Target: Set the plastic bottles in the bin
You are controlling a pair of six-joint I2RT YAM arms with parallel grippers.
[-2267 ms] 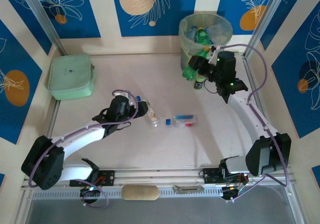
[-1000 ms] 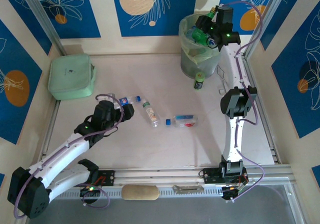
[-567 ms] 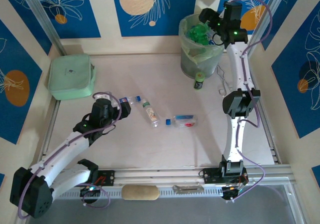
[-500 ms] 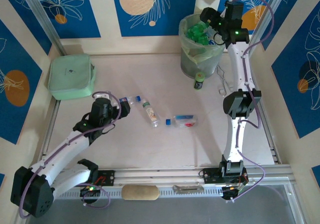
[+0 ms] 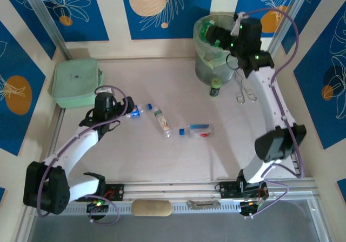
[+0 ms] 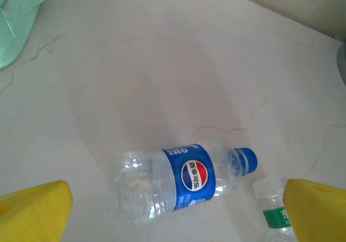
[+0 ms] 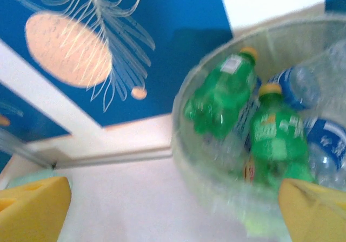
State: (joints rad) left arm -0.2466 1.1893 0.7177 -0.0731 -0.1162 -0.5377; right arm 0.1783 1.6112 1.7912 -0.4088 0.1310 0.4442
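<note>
Your right gripper (image 5: pixel 212 35) hangs over the rim of the bin (image 5: pixel 207 70), its yellow fingers (image 7: pixel 33 209) spread wide with nothing between them. Inside the bin, the right wrist view shows two green bottles (image 7: pixel 221 98) lying side by side against the pale liner, with clear blue-labelled bottles (image 7: pixel 298 85) beside them toward the bin's far wall; that view is blurred, so you cannot count more. Three bottles lie on the table (image 5: pixel 162 166), all well apart from the bin, to its left and nearer the arm bases. Farthest from the bin is a clear Pepsi bottle (image 6: pixel 184 185) on its side, its blue cap pointing toward the bin. Your left gripper (image 5: pixel 123 111) hovers over it, released and clear of the plastic, one finger on either side in the wrist view. Just beside that cap, on the bin's side, lies a clear bottle with a green-and-white label (image 5: pixel 162 122). Nearest the bin of the three is a bottle with a blue and red label (image 5: pixel 199 130), also on its side. A short dark container with a green top (image 5: pixel 215 86) stands upright just beside the bin's base, on the near side. A flat mint-green pouch (image 5: pixel 77 82) sits far to the bin's left.
</note>
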